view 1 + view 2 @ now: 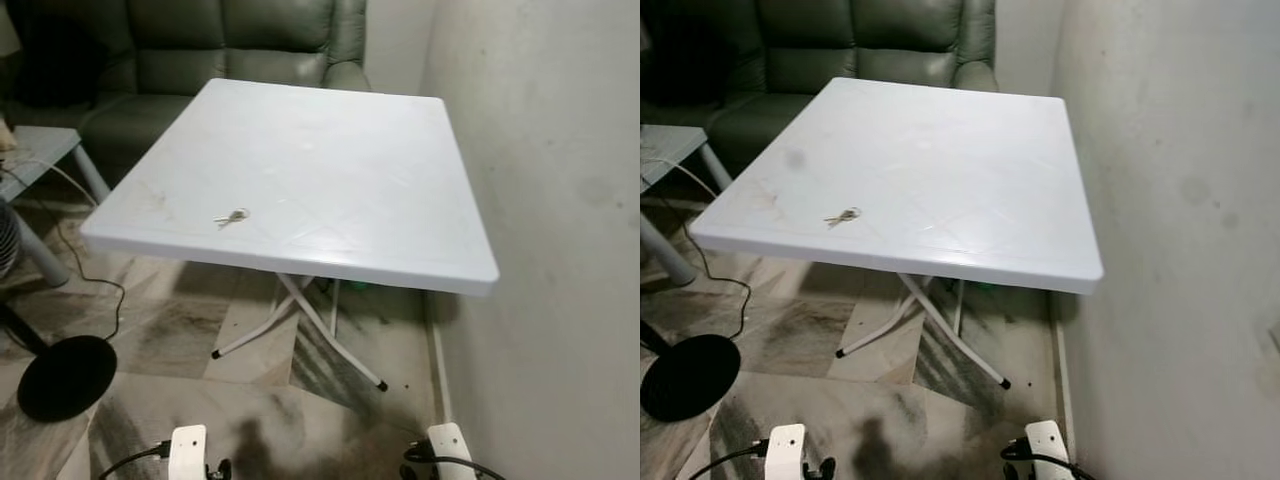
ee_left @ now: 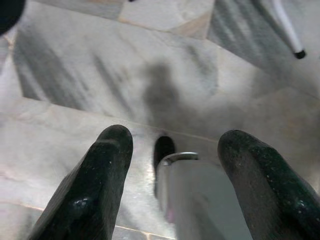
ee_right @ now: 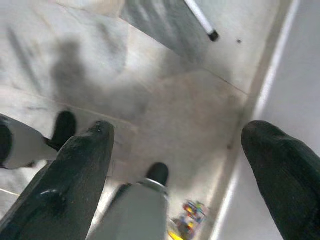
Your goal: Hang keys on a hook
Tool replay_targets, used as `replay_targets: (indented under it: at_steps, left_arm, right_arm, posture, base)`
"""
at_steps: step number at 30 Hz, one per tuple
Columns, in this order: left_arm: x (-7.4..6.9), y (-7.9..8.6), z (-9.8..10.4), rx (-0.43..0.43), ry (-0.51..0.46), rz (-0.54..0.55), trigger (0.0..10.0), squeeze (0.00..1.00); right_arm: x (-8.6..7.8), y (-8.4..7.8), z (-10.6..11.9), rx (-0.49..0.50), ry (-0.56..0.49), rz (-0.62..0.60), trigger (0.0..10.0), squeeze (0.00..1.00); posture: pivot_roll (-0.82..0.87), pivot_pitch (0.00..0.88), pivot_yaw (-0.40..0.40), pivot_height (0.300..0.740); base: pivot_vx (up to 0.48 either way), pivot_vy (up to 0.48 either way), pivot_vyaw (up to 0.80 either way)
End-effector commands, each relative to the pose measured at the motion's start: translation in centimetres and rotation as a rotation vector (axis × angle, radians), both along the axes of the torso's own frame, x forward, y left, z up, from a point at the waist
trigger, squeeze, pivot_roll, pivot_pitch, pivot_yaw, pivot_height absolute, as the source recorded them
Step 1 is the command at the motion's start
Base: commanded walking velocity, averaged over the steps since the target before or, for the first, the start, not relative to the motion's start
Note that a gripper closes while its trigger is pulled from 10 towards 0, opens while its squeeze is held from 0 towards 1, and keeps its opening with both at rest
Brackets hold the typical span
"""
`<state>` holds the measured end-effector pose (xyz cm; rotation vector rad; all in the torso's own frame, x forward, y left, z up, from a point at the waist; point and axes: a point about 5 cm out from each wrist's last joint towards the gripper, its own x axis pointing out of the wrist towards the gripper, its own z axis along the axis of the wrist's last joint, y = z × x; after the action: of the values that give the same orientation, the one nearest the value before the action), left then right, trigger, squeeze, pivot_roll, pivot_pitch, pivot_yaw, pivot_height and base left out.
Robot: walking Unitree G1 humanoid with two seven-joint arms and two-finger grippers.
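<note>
Overhead, keys (image 1: 231, 216) lie on the white table (image 1: 330, 160); wrist views show both tools (image 2: 172, 175) (image 3: 180, 170) spread, empty.

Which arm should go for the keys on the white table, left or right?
Left, probably. The keys lie near the table's front-left edge, nearer the left gripper side. Both grippers, including the right gripper, hang open by the floor.

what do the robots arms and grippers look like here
Each gripper has two long, rounded black fingers with a slightly glossy surface: left gripper, right gripper. From the head camera, the arms' ends appear as white blocky housings with black cables looping off them.
</note>
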<state>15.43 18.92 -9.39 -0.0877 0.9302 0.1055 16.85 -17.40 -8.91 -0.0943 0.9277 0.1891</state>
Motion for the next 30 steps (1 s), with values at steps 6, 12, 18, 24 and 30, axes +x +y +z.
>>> replay_targets:
  at_steps: [6,12,18,24,30]
  left_arm:
    - [-0.01,-0.14,-0.02,-0.007,0.001,-0.003,10.0,0.0]
    - [-0.06,-0.13,-0.04,-0.01,0.002,0.0,10.0,0.0]
    - [-0.14,-0.11,-0.07,-0.01,0.004,0.003,10.0,0.0]
    - [-0.18,-0.07,-0.08,-0.011,0.004,0.008,10.0,0.0]
    - [-0.2,-0.07,-0.08,-0.012,0.004,0.009,10.0,0.0]
  right_arm:
    - [-0.33,-0.44,-0.11,-0.008,0.012,-0.004,10.0,0.0]
    - [-0.38,-0.34,-0.14,-0.007,0.014,-0.001,10.0,0.0]
    - [-0.43,-0.31,-0.17,-0.006,0.015,-0.001,10.0,0.0]
    - [-0.46,-0.34,-0.18,-0.007,0.017,-0.002,10.0,0.0]
    - [-0.45,-0.35,-0.17,-0.006,0.016,-0.004,10.0,0.0]
  posture:
    - [-0.09,0.0,-0.009,0.74]
    - [-0.09,0.0,-0.009,0.74]
    - [-0.09,0.0,-0.009,0.74]
    - [-0.09,0.0,-0.01,0.74]
    - [-0.09,0.0,-0.011,0.74]
  base:
    - [0.0,0.08,0.0]
    - [0.0,0.48,0.0]
    - [0.0,0.48,0.0]
    - [0.0,0.48,0.0]
    - [0.0,0.48,0.0]
